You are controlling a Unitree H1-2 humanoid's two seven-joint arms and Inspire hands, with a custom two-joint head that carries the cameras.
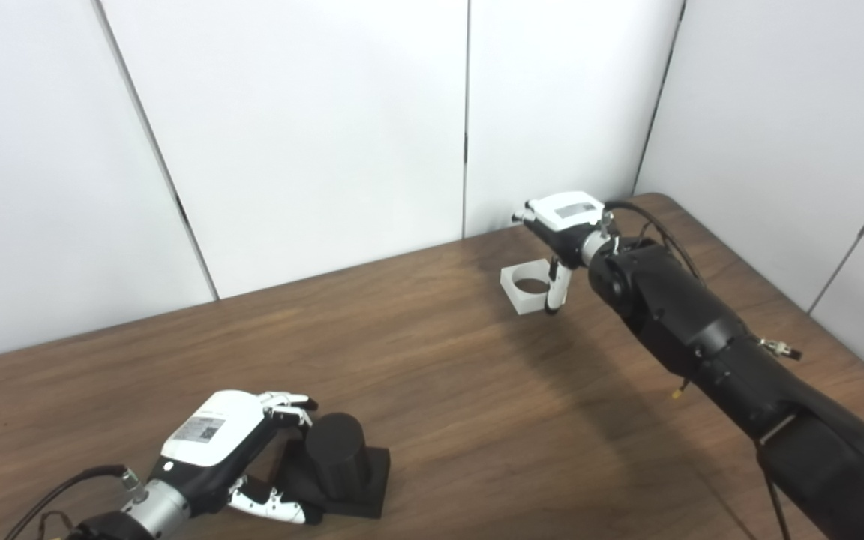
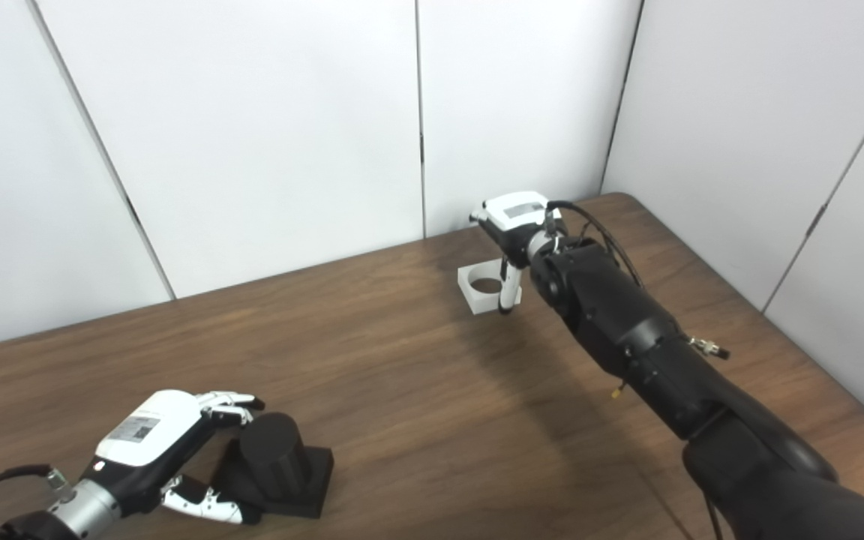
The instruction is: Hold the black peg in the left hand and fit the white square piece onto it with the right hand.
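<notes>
The black peg (image 1: 336, 450), a short cylinder on a square black base, stands on the table at the lower left. My left hand (image 1: 229, 450) is around it: the fingers (image 1: 289, 407) reach the cylinder's top from the left and the thumb (image 1: 271, 508) lies along the base's front, spread wide. The white square piece (image 1: 523, 289), with a round hole, sits at the far right of the table. My right hand (image 1: 563, 229) is over its right side. Its thumb (image 1: 556, 292) points down against the piece's near right corner. The other fingers' tips stick out to the left at the front of the hand.
The brown wooden table (image 1: 439, 390) runs to white wall panels at the back and right. Its rounded far right corner (image 1: 657, 199) lies just behind my right hand. My right arm (image 1: 702, 330) crosses the table's right side.
</notes>
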